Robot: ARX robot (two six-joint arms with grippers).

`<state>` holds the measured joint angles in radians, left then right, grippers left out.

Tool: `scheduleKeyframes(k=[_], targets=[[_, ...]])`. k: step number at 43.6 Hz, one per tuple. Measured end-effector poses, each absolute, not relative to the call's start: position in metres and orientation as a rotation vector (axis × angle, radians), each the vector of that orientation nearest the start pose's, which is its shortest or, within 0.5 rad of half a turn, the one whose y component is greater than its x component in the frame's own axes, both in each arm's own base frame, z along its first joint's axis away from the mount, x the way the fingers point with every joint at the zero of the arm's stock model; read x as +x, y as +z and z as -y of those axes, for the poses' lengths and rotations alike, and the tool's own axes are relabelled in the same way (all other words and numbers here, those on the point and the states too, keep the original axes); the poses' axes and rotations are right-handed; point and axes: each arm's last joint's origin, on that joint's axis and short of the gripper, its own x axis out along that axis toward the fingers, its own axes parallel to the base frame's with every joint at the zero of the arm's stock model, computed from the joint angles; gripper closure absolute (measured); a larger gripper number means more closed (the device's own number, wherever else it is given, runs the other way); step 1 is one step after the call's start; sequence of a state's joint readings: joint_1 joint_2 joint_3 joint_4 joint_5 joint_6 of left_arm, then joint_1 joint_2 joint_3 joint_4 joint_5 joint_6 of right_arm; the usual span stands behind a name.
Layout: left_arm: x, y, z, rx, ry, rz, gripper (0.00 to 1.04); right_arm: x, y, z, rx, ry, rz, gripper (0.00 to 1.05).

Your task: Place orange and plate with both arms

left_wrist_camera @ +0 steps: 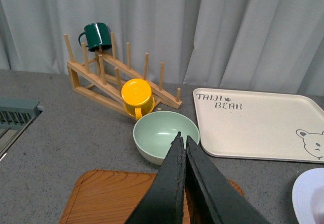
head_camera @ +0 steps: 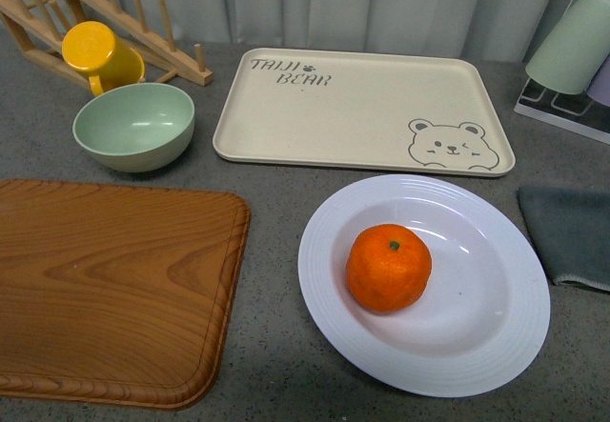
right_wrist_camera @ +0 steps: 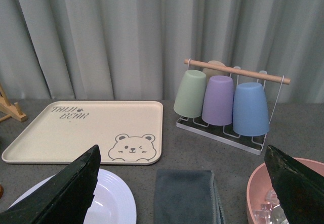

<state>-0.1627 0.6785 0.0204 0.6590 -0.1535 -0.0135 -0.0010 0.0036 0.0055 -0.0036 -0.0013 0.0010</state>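
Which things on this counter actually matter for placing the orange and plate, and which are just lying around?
For the job: orange, lying in the white plate.

Lying about: green bowl, yellow cup, bear tray, wooden board, grey cloth, rack of pastel cups, pink bowl. The tray or the board might be the drop spot; I cannot tell.

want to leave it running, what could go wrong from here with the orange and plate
The orange sits loose in the plate, so it may roll off if the plate is tilted when lifted. The plate's rim lies close to the bear tray and the grey cloth; a gripper reaching for it might catch either.
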Motion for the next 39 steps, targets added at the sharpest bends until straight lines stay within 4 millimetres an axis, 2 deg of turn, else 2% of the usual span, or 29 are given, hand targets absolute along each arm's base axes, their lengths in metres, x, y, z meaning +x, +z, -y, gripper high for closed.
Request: scheduleKeyframes(k=[14, 39], targets=[[0.127, 0.172, 0.001, -0.008, 0.006, 0.019, 1.01, 0.098, 0.165, 0.000, 0.001, 0.000, -0.002, 0.09], [0.112, 0.173, 0.000, -0.007, 0.000, 0.023, 1.01, 0.098, 0.165, 0.000, 0.001, 0.000, -0.002, 0.09]])
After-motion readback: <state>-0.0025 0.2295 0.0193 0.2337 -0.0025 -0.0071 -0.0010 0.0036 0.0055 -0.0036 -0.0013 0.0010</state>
